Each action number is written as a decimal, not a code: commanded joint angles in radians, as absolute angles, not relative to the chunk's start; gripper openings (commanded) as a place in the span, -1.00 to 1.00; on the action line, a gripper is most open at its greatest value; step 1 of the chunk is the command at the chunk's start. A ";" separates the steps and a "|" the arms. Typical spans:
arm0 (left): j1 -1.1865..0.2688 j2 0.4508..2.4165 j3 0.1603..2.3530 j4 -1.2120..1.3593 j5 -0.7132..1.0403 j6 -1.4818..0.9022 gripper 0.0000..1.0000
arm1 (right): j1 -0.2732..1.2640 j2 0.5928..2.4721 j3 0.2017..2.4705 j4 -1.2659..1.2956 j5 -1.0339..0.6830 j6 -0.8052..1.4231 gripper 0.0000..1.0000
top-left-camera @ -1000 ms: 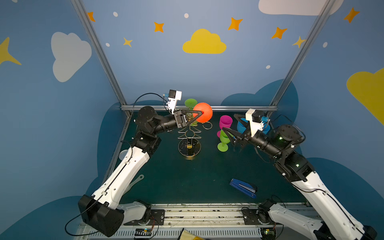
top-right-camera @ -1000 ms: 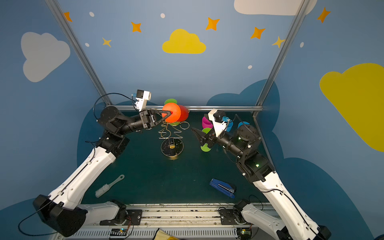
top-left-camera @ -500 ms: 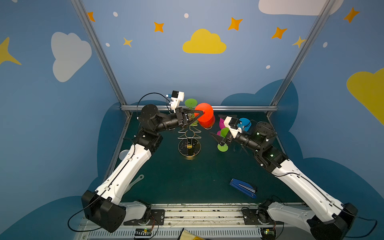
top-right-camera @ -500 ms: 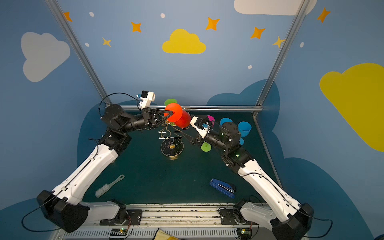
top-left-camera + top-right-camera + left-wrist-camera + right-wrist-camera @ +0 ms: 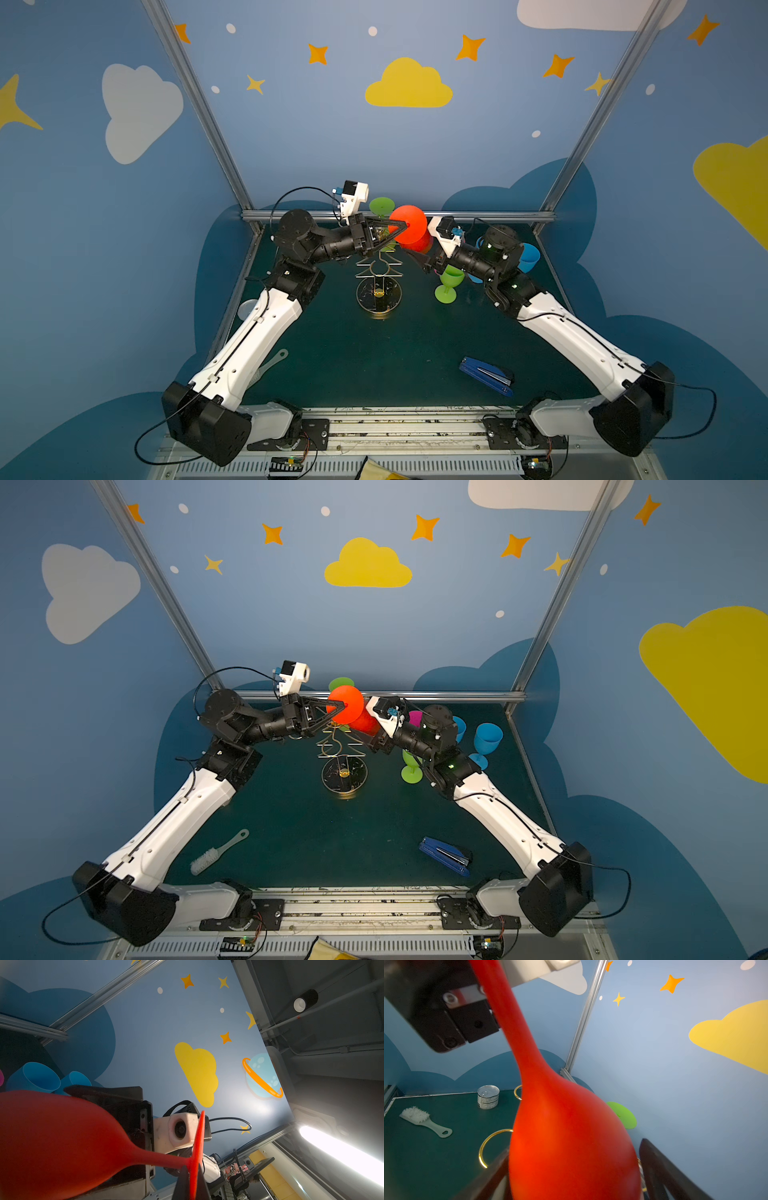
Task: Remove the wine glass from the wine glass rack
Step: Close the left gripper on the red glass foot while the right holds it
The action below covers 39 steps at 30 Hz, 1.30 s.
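Blue walls painted with clouds and stars are seen around a dark green tabletop point(image 5: 374, 361). The left gripper point(image 5: 404, 225) is closed tight on the round foot of the red wine glass point(image 5: 415, 237). In the left wrist view its dark fingers point(image 5: 181, 1185) are seen pinching the foot's rim edge-on, just beside the stem.

The right gripper point(image 5: 575, 1147) is spread wide around the bowl. One finger point(image 5: 483, 1180) is seen right at the bowl, though contact cannot be confirmed, and the other is set apart, with wall showing between.

The glass is held tilted at the top of the wine glass rack point(image 5: 378, 272), foot raised and bowl lower, toward the right arm. Whether the stem is clear of the gold loops cannot be told from the top views, where the rack's upper arms are covered by the left gripper and the glass. Only the lower loops, zigzag stem and round base are plain. Much of the right gripper is in plain sight there.

Gold loops beside the bowl and a tin can point(image 5: 488, 1097) are shown clearly only in the right wrist view. A brush point(image 5: 218, 852) is plain in a top view.

A green wine glass point(image 5: 448, 284), partly covered by the right arm, and a blue stapler point(image 5: 486, 376) are seen on the tabletop.
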State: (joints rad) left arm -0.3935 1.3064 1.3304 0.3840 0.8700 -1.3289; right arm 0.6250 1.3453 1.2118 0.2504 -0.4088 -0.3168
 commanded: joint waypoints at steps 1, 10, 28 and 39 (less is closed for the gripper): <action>-0.392 1.276 1.327 0.452 0.897 -1.359 -0.92 | 0.621 1.355 1.249 0.290 -0.424 -0.262 0.69; -0.389 1.290 1.325 0.448 0.886 -1.312 -0.35 | 0.631 1.321 1.243 0.226 -0.378 -0.189 -0.05; -0.451 1.087 1.011 0.489 0.343 0.227 0.31 | 0.648 1.154 1.440 -0.541 -0.221 0.000 -0.32; -0.520 1.126 1.024 0.577 0.375 0.422 0.17 | 0.705 1.220 1.520 -0.669 -0.256 0.035 -0.42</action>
